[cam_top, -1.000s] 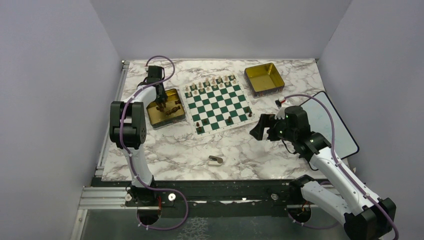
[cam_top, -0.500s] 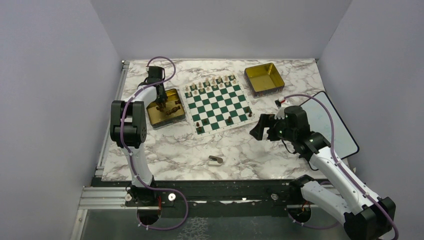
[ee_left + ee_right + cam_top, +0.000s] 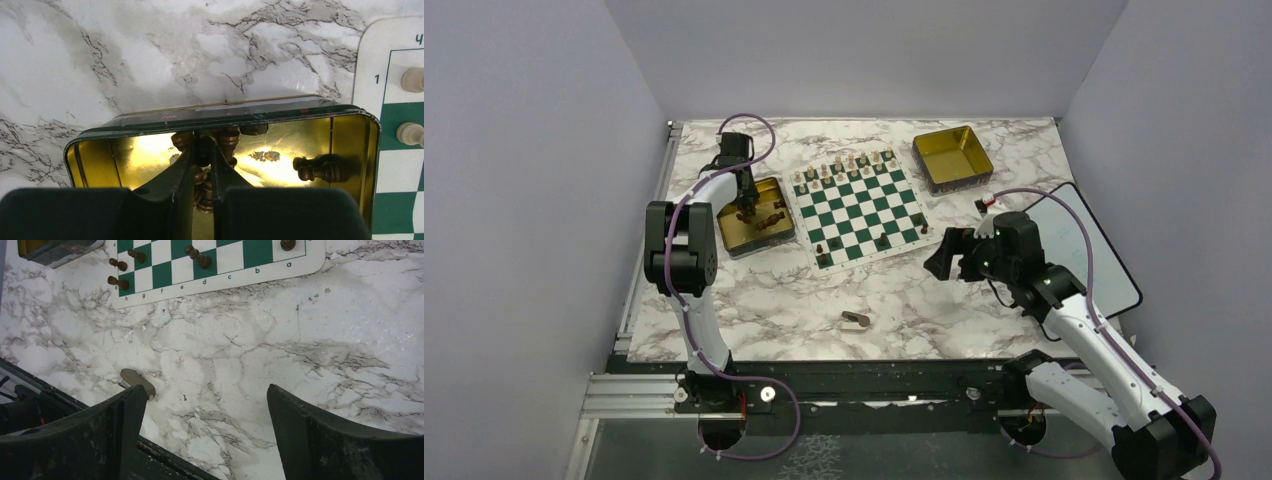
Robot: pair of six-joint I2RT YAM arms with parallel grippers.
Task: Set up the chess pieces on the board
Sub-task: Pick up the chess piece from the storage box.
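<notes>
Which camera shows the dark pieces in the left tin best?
Left wrist: it looks into the gold tin, dark pieces inside, left gripper closed on one. Top external shows tiny specks; right wrist only the tin's corner.

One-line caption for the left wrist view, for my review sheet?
Left gripper pinching a dark chess piece inside the gold tin, board edge at right.

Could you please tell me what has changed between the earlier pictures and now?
Almost nothing moved. The left gripper stays down in the gold tin, jaws pinched on a dark chess piece. The right gripper still hovers open beside the board, which looks unchanged.
</notes>
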